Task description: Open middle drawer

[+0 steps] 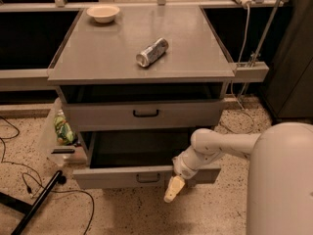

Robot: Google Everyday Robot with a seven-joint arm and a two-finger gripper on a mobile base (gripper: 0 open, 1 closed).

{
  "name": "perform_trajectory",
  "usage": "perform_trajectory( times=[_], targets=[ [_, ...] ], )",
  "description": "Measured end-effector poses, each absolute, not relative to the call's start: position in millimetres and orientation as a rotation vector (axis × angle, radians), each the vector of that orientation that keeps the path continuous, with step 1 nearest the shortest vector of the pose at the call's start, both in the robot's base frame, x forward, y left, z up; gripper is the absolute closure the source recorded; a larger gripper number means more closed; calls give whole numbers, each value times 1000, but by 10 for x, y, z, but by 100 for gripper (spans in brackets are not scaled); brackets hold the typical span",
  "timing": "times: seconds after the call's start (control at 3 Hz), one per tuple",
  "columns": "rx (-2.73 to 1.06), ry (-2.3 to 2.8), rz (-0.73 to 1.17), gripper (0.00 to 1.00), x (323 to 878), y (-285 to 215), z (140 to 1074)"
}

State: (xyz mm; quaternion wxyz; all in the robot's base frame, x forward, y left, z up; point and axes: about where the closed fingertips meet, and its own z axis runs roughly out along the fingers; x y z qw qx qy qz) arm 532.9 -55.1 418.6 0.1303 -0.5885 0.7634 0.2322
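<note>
The middle drawer (122, 176), a grey metal tray with a flat front panel and a small black bar handle (147, 178) at its centre, stands well out from under the grey metal counter (98, 58). Its dark inside is open to view below the grey upper drawer front (98, 116). Judged from that, the pull looks nearly done. To finish it well, the arm should draw straight back along the drawer's line of travel, level and slow, with no sideways push that could jam the tray, and ease off before the stop. The robot's white, cream-tipped end effector (174, 189) is at the front panel just right of the handle, its tip hanging below the panel's lower edge. It seems to touch the panel, not the handle. I cannot tell whether it is open or closed, and nothing shows as carried in it.
</note>
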Motion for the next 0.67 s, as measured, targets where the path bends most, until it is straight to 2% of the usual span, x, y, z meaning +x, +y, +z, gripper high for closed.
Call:
perform_trajectory(
  times=[0.67],
  targets=[
    [-1709,2235,691,0,5198,-571,4200]
  ],
)
